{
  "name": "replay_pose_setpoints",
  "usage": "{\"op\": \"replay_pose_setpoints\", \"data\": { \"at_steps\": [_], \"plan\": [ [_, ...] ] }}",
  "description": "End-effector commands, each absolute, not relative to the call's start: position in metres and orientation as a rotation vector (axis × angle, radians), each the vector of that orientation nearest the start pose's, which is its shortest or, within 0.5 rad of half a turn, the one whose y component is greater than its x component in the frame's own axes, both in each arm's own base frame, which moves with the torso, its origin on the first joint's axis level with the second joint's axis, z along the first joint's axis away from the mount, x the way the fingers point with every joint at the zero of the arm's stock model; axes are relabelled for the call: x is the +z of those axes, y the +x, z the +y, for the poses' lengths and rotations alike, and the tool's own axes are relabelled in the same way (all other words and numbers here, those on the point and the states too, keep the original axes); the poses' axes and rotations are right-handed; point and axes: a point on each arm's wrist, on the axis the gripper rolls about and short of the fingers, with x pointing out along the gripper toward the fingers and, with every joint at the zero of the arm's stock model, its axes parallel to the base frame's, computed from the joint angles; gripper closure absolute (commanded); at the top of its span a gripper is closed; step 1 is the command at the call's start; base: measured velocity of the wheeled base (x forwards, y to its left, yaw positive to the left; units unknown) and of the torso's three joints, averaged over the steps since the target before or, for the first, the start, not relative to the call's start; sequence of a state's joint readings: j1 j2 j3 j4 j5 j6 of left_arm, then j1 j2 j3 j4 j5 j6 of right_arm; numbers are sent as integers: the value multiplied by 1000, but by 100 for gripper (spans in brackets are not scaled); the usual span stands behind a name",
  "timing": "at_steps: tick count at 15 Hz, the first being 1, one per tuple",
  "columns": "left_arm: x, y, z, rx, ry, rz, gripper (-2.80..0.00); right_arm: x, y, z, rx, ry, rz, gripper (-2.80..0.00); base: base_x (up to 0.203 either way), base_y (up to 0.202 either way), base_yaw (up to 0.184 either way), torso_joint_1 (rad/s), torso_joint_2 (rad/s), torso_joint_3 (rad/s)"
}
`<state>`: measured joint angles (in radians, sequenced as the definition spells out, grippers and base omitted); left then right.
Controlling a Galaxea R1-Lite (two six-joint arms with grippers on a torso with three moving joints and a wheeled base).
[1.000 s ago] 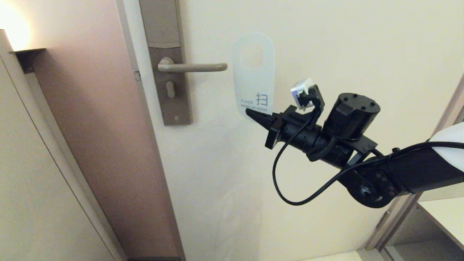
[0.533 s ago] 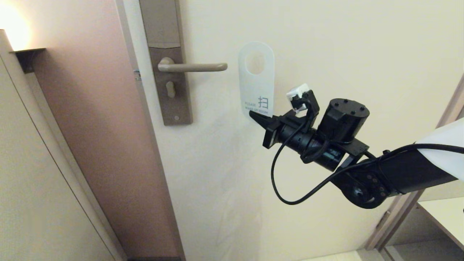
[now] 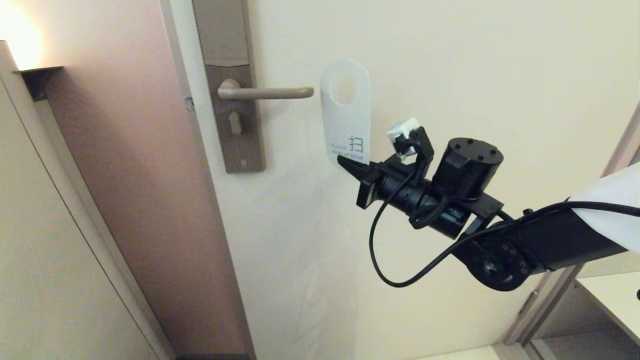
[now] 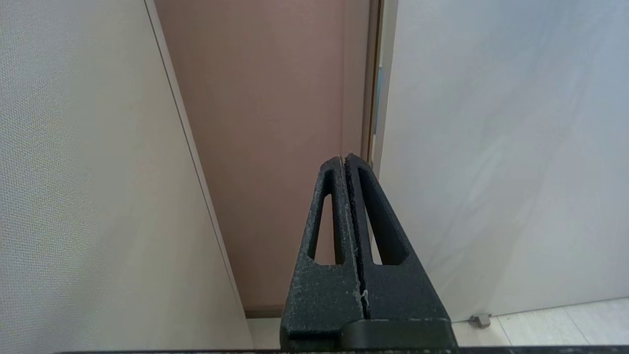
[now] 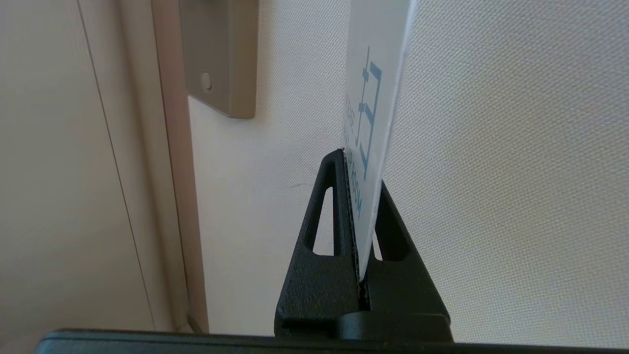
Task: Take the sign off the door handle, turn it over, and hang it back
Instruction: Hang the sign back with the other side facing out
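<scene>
The sign point(image 3: 346, 120) stands upright with its white "MAKE UP ROOM" face toward me, its oval hole just right of the free end of the door handle point(image 3: 267, 92), off the lever. My right gripper point(image 3: 350, 162) is shut on the sign's bottom edge. In the right wrist view the sign point(image 5: 373, 98) rises edge-on from between the shut fingers of my right gripper point(image 5: 361, 172), close to the door face. My left gripper point(image 4: 344, 160) is shut and empty, low near the door frame, out of the head view.
The handle sits on a tall brownish-grey backplate point(image 3: 232, 100) near the door's edge. A brown door frame panel point(image 3: 125, 175) and a beige wall point(image 3: 45, 260) lie to the left. A light shelf point(image 3: 610, 295) is at the lower right.
My right gripper has carried the sign down a little, then left toward the handle's end. The arm has shifted left with it.
</scene>
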<state>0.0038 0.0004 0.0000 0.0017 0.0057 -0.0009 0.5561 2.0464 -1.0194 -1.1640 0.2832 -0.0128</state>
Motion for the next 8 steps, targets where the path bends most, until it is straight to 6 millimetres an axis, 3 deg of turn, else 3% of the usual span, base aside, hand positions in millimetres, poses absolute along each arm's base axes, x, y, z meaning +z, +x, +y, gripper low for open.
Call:
{"op": "replay_pose_setpoints", "data": {
  "at_steps": [1, 8],
  "plan": [
    [75, -23, 0, 11, -2, 2, 0, 168, 333, 216, 842, 7, -150, 0, 0, 0, 0, 0, 0, 0],
    [75, -23, 0, 10, -2, 2, 0, 160, 343, 222, 837, 5, -134, 0, 0, 0, 0, 0, 0, 0]
  ]
}}
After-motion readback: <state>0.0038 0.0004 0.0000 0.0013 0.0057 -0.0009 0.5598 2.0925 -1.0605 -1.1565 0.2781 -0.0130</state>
